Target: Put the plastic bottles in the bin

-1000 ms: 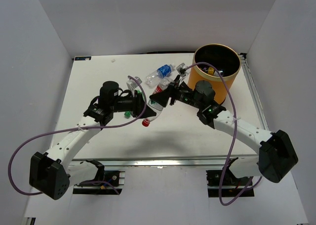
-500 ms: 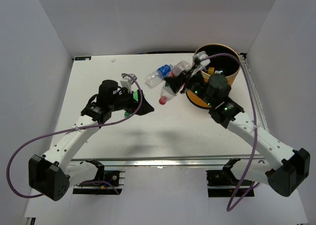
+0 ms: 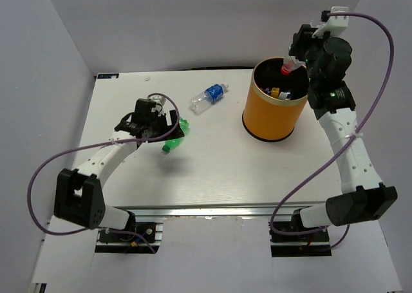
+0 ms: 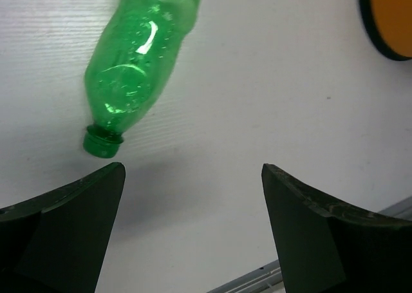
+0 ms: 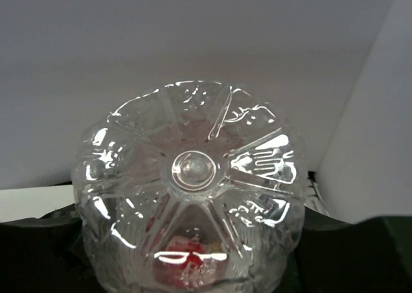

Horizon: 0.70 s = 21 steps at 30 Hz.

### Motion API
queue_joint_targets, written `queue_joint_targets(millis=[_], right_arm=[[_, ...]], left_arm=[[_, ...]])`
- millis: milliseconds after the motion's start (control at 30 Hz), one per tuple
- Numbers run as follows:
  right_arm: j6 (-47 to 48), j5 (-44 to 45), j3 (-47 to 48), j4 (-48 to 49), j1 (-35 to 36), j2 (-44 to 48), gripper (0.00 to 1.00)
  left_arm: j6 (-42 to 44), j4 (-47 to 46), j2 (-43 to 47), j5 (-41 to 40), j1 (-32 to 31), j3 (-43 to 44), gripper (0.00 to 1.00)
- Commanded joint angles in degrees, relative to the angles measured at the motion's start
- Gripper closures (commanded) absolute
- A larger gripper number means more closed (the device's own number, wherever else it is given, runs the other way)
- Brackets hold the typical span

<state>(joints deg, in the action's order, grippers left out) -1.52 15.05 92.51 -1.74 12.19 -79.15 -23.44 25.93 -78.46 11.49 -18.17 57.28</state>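
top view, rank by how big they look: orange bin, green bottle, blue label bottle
1. orange bin, by far the largest.
2 and 3. blue-label bottle and green bottle look about alike. The green one is partly hidden, so I would not rank them.

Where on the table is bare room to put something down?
The near strip of the table, from the green bottle across to the bin, is bare. Crowded: around the left end effector, green bottle and blue-label bottle.
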Motion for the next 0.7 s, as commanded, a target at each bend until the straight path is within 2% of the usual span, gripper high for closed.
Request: queue_joint_targets(millis=[0,33,67,200,267,500,633,667], right_arm=[[2.3,4.7,1.8,-1.6,-2.8,-2.7,0.52],[2.0,4.0,1.2,-2.0,-3.2,-3.0,0.39],[2.0,3.0,0.2,-1.7,-3.5,-2.9,0.12],[0.7,2.4,-6.5,1.0,-3.5,-0.7,0.11],[0.5,1.3,-6.2,1.1,-3.6,0.1,0.11],[1.0,-7.7,-4.8,-1.9,-3.6,2.9,0.11],[-1.5,-13.4,-8.2,-2.3,-3.6,7.9,0.10],[-3.8,-18.2,-11.1,-2.3,-3.6,9.1,0.11]], left_arm=[[0.9,1.2,-4.0,-3.6,0.9,4.4,0.02],[2.4,1.2,-5.1,-3.3,0.9,5.2,0.02],[3.1,1.2,-6.2,-3.4,0.9,6.8,0.02],[7.7,-0.6,-13.9,-3.4,0.9,10.2,0.02],[11.8,-1.1,-16.8,-1.5,1.0,12.0,0.02],[13.2,-1.3,-25.2,-1.0,0.9,16.5,0.02],[14.2,-2.1,-25.0,-2.9,0.9,14.4,0.23],[14.3,-2.7,-24.6,-2.5,1.0,13.7,0.27]])
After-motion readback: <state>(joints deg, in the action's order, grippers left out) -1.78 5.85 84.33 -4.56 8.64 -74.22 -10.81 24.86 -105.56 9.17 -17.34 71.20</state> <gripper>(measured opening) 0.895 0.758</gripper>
